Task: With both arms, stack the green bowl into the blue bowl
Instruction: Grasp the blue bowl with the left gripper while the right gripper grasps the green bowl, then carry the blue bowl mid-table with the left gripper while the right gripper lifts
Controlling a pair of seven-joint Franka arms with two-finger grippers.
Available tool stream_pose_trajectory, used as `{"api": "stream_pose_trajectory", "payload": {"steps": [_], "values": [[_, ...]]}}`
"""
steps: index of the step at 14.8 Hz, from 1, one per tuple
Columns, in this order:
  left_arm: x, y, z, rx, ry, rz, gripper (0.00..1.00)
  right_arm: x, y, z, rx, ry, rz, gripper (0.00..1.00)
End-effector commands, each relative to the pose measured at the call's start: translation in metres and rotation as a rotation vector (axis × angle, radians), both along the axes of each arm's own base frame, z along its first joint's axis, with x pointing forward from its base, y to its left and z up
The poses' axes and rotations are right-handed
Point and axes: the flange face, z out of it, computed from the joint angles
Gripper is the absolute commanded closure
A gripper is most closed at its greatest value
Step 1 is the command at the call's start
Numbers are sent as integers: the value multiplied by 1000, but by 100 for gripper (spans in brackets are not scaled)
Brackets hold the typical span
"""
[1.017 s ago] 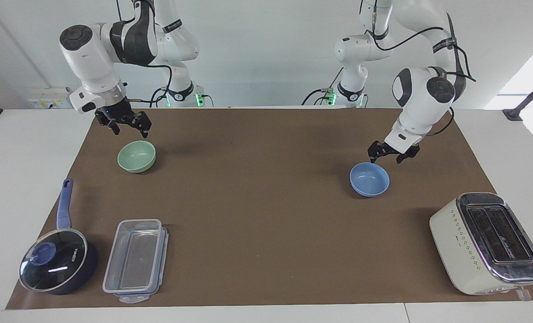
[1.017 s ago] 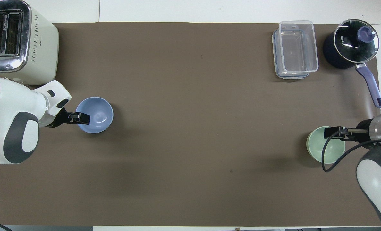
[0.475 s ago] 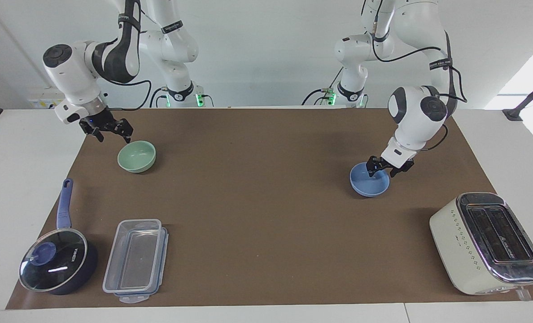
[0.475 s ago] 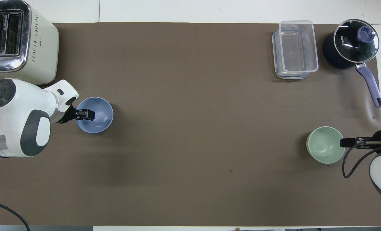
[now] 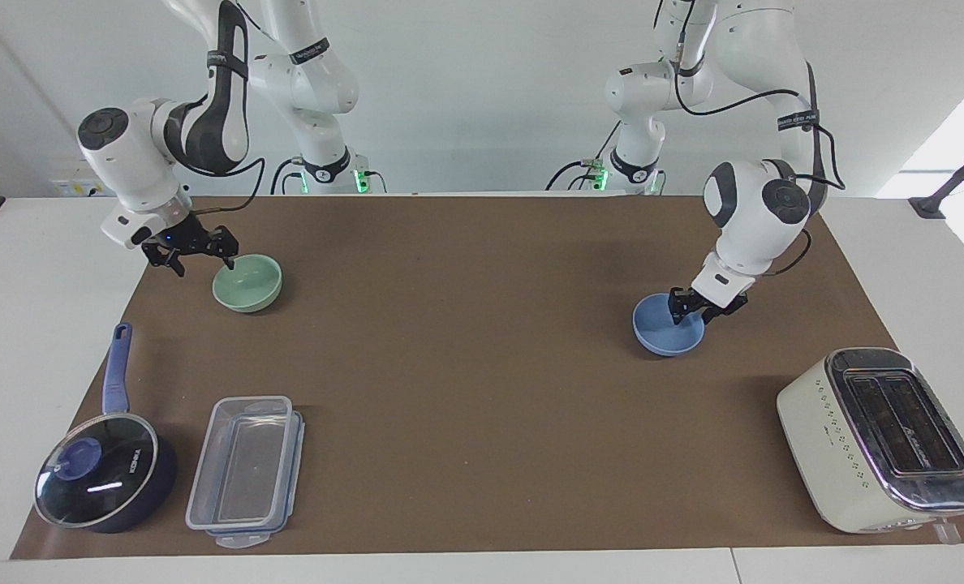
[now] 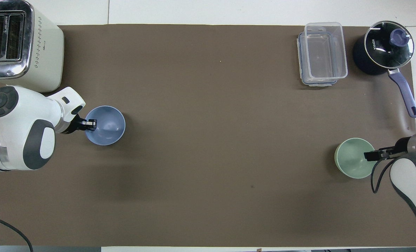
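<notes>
Overhead: left claw (image 6: 91,124) clamps blue bowl (image 6: 106,131) rim.

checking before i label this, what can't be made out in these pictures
- Blue bowl: a stretch of rim, both views, covered by the left gripper.
- Green bowl: a stretch of rim, both views, covered by the right gripper.
- Saucepan: its inside, both views, glare on the glass lid.
- Toaster: inside its slots, both views, too dark.
- Right arm: mostly cut off by the overhead view's edge.
</notes>
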Motion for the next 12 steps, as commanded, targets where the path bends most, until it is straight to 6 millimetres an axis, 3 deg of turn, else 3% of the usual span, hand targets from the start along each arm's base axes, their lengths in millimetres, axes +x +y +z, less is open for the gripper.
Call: {"api": "stream_pose_trajectory", "payload": {"steps": [1, 5, 7, 8, 9, 10, 11, 12], "values": [[2, 10, 1, 19, -21, -4, 100, -4, -12, -16, 5, 13, -30, 1], [17, 14, 12, 17, -8, 60, 100, -18, -6, -32, 4, 19, -88, 6], [35, 1, 34, 16, 35, 125, 100, -23, -6, -34, 3, 25, -142, 10], [42, -10, 52, 12, 61, 141, 100, -24, -5, -35, 3, 26, -146, 21], [46, -35, 66, -5, 92, 151, 100, -24, -6, -35, 3, 26, -148, 38], [46, -56, 78, -36, 115, 188, 100, -24, -7, -35, 3, 26, -151, 69], [41, -81, 84, -45, 125, 213, 100, -25, -8, -35, 3, 26, -154, 95], [32, -114, 88, -40, 126, 233, 100, -25, -9, -35, 4, 28, -156, 100]]}}
